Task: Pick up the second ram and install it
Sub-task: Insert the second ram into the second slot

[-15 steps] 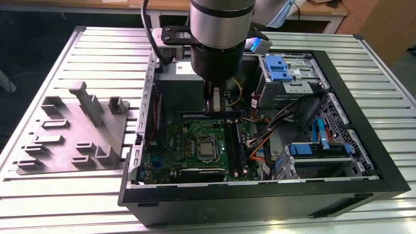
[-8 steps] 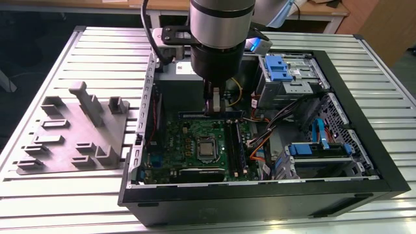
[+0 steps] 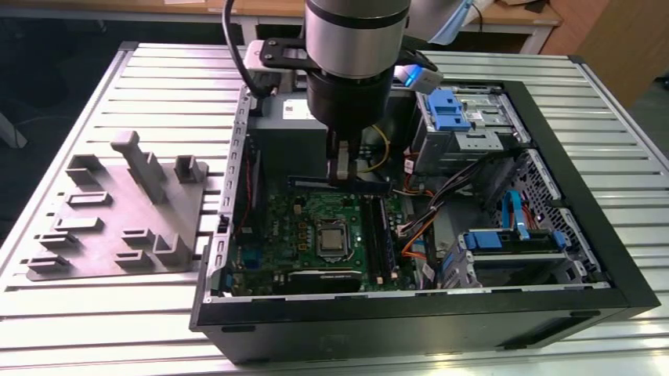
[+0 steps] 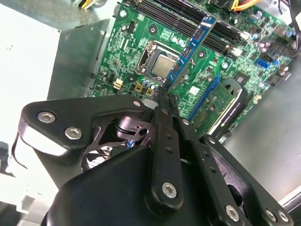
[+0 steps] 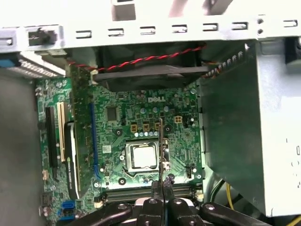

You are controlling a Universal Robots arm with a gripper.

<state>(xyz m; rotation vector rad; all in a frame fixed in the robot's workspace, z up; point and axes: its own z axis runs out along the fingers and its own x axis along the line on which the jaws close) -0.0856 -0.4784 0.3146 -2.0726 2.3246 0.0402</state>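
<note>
The second ram (image 3: pixel 366 186) is a thin dark stick hanging level above the green motherboard (image 3: pixel 298 215) inside the open computer case. My gripper (image 3: pixel 340 178) is shut on it near its middle. In the second wrist view the ram (image 4: pixel 190 47) runs out from my gripper (image 4: pixel 163 92) over the board, beside the CPU socket (image 4: pixel 162 63). In the first wrist view the ram (image 5: pixel 161 146) shows edge-on as a thin line above my gripper (image 5: pixel 162 182), over the socket (image 5: pixel 142 156). The long black memory slots (image 3: pixel 383 231) lie on the exterior view's right of the socket, below the ram.
A grey fixture plate (image 3: pixel 115 211) with pegs lies on the table at the exterior view's left. Around the board stand the grey power supply box (image 5: pixel 244 141), a drive cage with blue latches (image 3: pixel 460 117), orange and black cables (image 3: pixel 418 231) and the black case wall (image 3: pixel 418 309).
</note>
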